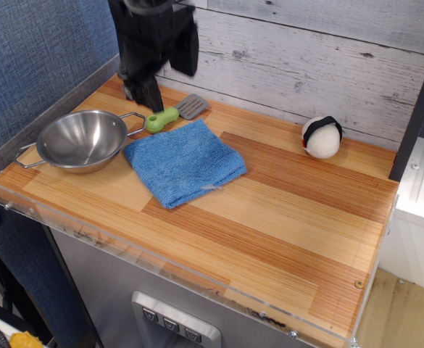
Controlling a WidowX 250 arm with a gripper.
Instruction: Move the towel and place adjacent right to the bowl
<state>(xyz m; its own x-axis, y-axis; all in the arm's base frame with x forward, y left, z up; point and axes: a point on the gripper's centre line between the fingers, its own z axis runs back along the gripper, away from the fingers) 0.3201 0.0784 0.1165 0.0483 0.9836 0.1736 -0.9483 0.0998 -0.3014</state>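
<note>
The blue towel (185,162) lies flat on the wooden table, with a small white tag at its front edge. Its left corner sits just right of the steel bowl (81,139), close to the rim; I cannot tell if they touch. The bowl stands at the left with wire loop handles on opposite sides. My gripper (169,87) is raised above the table's back left, behind the towel and bowl. It is open and holds nothing.
A spatula with a green handle (163,117) and grey head lies just behind the towel. A white ball with a black band (322,137) rests at the back right by the plank wall. A clear raised lip (161,254) runs along the table's front edge.
</note>
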